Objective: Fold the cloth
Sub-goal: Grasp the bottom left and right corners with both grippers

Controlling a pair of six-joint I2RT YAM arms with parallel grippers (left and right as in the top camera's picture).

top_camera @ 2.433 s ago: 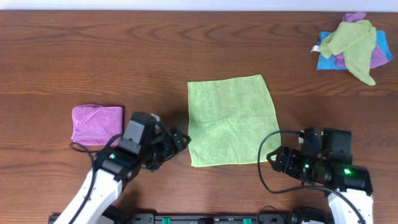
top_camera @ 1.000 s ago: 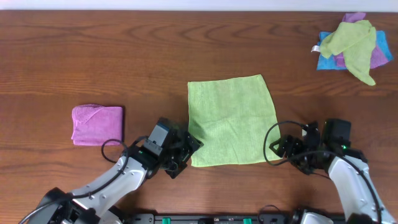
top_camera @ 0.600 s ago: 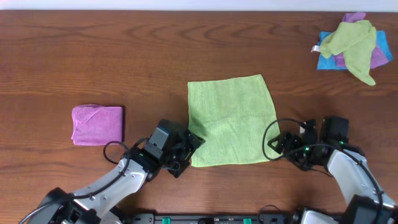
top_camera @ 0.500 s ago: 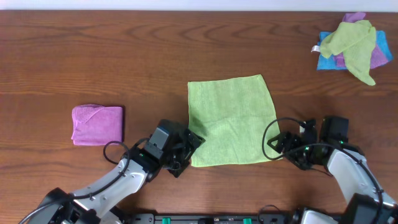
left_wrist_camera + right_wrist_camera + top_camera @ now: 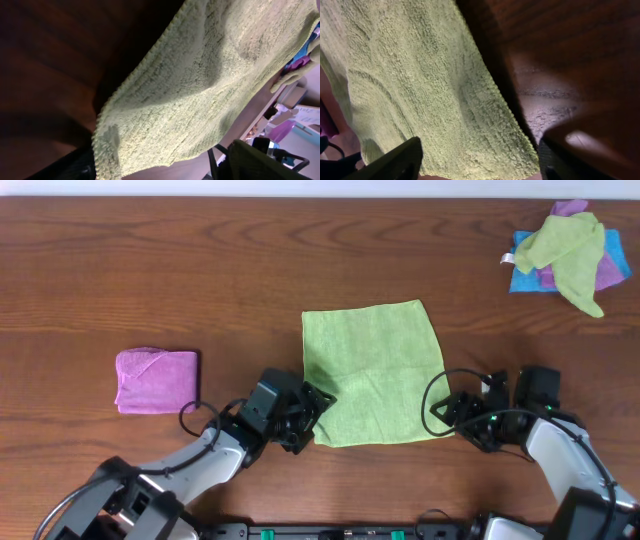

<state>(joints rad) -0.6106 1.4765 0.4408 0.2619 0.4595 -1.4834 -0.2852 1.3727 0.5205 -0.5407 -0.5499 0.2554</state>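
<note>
The cloth (image 5: 370,375) is light lime-green and lies flat and spread out mid-table. My left gripper (image 5: 308,418) sits low at its near-left corner. In the left wrist view the cloth (image 5: 200,85) runs diagonally across the frame and its slightly curled corner lies between the wide-apart fingers (image 5: 75,165) of the left gripper (image 5: 160,167). My right gripper (image 5: 452,415) sits at the near-right corner. In the right wrist view that corner of the cloth (image 5: 435,90) lies between the spread fingers (image 5: 402,160) of the right gripper (image 5: 480,160). Neither gripper pinches the fabric.
A folded pink cloth (image 5: 157,380) lies to the left of the left arm. A pile of green, blue and purple cloths (image 5: 565,255) sits at the far right corner. A black cable (image 5: 433,405) loops beside the right gripper.
The left gripper has slid right onto the cloth's near-left corner, nudging that corner inward. Its jaws have narrowed a little. The right arm has moved down and sideways.
</note>
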